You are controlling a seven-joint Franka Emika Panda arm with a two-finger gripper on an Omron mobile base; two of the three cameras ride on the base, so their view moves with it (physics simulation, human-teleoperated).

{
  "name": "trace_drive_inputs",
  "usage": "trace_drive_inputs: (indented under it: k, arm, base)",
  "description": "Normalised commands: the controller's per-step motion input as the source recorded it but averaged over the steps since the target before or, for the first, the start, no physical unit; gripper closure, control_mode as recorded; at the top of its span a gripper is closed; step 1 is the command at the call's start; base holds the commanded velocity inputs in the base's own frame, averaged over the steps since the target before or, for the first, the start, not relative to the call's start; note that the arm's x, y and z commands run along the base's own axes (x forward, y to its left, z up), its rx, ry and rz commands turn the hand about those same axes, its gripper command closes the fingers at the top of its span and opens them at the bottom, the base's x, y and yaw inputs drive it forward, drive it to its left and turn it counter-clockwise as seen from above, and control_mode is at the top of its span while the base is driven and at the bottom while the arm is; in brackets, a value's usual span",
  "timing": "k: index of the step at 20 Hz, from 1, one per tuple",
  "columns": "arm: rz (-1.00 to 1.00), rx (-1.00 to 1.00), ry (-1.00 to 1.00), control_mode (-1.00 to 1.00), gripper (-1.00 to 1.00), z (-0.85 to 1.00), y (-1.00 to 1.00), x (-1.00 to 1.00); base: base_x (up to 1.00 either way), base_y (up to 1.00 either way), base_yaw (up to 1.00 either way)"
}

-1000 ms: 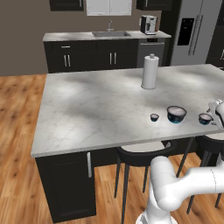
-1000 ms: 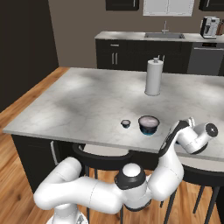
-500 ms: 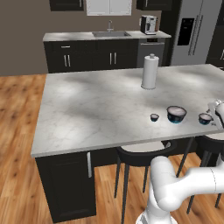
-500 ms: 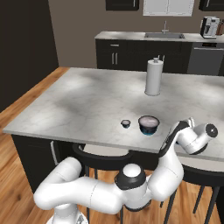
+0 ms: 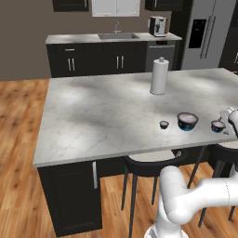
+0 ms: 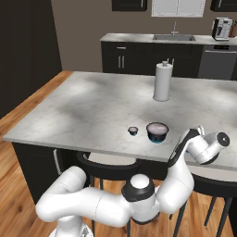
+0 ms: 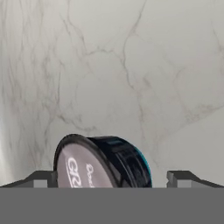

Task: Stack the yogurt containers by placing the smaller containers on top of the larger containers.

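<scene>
Three yogurt containers stand in a row near the island's front right edge. The tiny dark tub (image 5: 164, 124) is leftmost, the widest tub (image 5: 187, 121) with its pale top and teal base is in the middle, and the mid-sized tub (image 5: 217, 126) is rightmost. My gripper (image 7: 111, 180) is open, low over the marble, with the mid-sized tub (image 7: 103, 161) between its spread fingertips (image 7: 41, 179) and untouched by either. In the right base view the hand (image 6: 208, 146) hides that tub; the widest tub (image 6: 157, 131) and the tiny tub (image 6: 133, 131) sit to its left.
A tall white paper-towel roll (image 5: 159, 76) stands farther back on the marble island (image 5: 107, 111). Dark stools (image 5: 153, 160) tuck under the island's front edge. A back counter with a sink (image 5: 116, 36) and a fridge lie beyond.
</scene>
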Motion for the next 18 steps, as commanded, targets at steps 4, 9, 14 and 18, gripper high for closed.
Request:
trace_drive_inputs:
  k: [4,9,14,18]
  arm:
    - [0.03,0.0,0.0,-1.0,-1.0,-0.08,0.0,0.0]
    - [0.03,0.0,0.0,-1.0,-1.0,-0.07,0.0,0.0]
    - [0.02,0.0,0.0,-1.0,1.0,-0.05,0.03,0.09]
    - [0.01,0.0,0.0,-1.0,1.0,-0.04,0.08,0.09]
  base:
    - [0.0,0.0,0.0]
    - [0.0,0.0,0.0]
    - [0.0,0.0,0.0]
    - [0.0,0.0,0.0]
